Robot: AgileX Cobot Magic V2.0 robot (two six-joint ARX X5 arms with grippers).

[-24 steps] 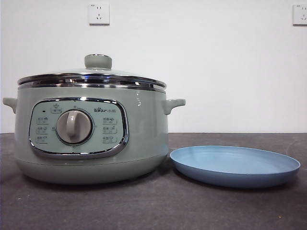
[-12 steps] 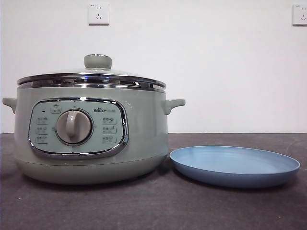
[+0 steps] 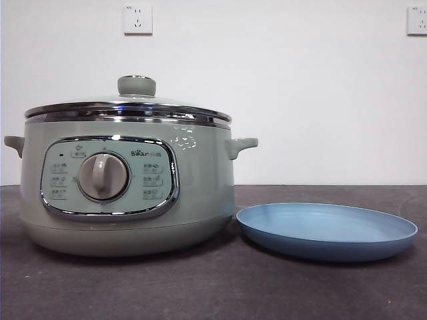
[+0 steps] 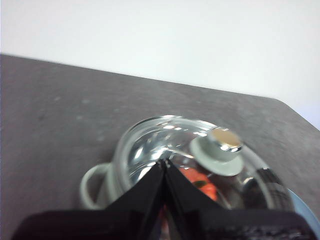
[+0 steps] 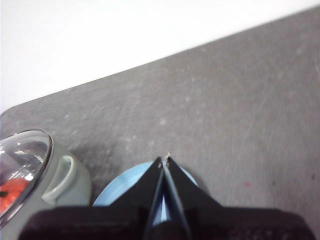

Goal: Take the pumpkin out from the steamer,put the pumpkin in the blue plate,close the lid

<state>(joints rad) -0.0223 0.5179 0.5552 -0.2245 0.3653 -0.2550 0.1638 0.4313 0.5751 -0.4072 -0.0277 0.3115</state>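
The sage-green steamer [image 3: 127, 187] stands at the left of the table with its glass lid [image 3: 130, 107] on, knob [image 3: 136, 85] upright. Through the glass the orange-red pumpkin [image 4: 200, 181] shows inside the pot, and again as a red patch [image 5: 14, 189] in the right wrist view. The blue plate [image 3: 327, 230] lies just right of the steamer with nothing on it. My left gripper [image 4: 164, 161] hangs shut above the lid [image 4: 160, 145], beside the knob [image 4: 220, 149]. My right gripper [image 5: 165, 159] is shut above the plate [image 5: 117, 192]. Neither arm shows in the front view.
The dark grey table [image 3: 213, 293] runs to a white wall with two sockets [image 3: 137, 19]. The steamer's side handle [image 3: 241, 145] juts toward the plate. Bare tabletop [image 5: 240, 110] lies beyond the plate.
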